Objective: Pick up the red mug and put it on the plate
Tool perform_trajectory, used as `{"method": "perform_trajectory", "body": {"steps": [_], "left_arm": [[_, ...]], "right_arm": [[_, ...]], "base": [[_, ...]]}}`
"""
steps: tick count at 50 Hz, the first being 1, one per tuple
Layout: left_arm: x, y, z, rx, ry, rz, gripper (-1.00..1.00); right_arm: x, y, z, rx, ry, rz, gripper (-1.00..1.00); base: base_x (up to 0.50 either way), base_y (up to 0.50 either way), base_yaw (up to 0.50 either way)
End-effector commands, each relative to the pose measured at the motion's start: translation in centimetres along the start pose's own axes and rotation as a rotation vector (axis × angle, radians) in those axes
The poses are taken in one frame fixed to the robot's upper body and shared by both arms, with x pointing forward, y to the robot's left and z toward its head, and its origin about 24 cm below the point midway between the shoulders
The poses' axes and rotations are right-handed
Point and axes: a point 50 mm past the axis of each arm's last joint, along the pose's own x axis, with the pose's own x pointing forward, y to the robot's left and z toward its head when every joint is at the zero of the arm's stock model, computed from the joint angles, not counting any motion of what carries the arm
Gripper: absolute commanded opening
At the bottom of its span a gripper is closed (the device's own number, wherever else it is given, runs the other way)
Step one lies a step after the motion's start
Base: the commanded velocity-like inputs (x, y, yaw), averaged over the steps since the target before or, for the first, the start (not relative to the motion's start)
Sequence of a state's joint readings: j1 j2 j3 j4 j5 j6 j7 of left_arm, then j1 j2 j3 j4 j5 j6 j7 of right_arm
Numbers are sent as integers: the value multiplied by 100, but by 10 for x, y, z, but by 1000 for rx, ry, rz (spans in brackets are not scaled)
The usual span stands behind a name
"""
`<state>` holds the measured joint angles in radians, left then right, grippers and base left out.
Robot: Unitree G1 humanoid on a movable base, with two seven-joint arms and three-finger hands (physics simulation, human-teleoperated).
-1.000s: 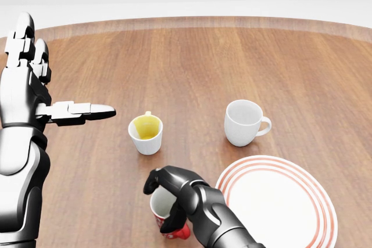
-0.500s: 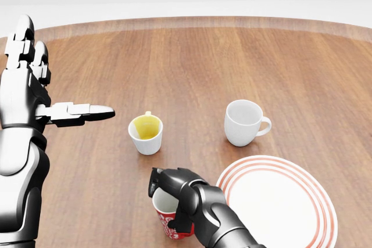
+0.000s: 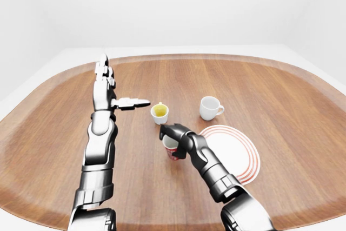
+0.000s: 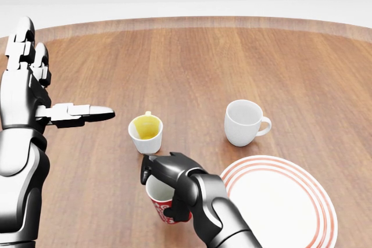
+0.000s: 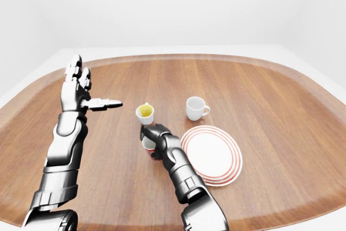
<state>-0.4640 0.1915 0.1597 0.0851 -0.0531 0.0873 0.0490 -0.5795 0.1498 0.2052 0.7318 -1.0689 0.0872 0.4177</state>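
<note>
Red patterned mug with white inside (image 4: 165, 208), near the bottom edge of the head view, just left of the white round plate with red rings (image 4: 290, 201) and near to the small white cup with yellow inside (image 4: 146, 133). Standing about upright, mouth open to the top, long axis vertical or only a little tilted. Not possible to tell whether lifted off the brown wooden worktop (image 4: 192, 62) or resting on it, because the base is partly covered. Handle hidden, so its direction cannot be told.

Right hand (image 4: 174, 181) wrapped over the rim and the right side of the mug, dark fingers (image 4: 152, 169) curled closed around it. A grasp from the plate side, probably chosen so that the mug can go sideways to the right with no turning of the wrist. Plate bare, nothing on it, so placing not yet done.

Farther away, plain white mug (image 4: 243, 122) with handle to the right, beyond the plate and well apart from the red one, not in the path. Left hand (image 4: 35, 94) raised at the left side, spread open, thumb out to the right, holding nothing; likely kept high to leave room for the right arm.
</note>
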Motion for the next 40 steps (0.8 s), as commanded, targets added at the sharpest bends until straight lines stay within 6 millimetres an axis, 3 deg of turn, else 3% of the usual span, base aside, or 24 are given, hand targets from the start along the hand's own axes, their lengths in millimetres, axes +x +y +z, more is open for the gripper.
{"method": "perform_trajectory", "body": {"steps": [1, 22, 40], "left_arm": [[0, 2, 0, 1, 1, 4, 100], [0, 1, 4, 1, -19, 0, 100], [1, 0, 1, 2, -3, 1, 100]], "right_arm": [[-12, -17, 13, 11, -75, -68, -100], [-39, -43, 28, -90, -116, -106, -100], [-60, -66, 19, -99, -109, -184, -100]], "base": [[0, 0, 0], [0, 0, 0], [0, 0, 0]]}}
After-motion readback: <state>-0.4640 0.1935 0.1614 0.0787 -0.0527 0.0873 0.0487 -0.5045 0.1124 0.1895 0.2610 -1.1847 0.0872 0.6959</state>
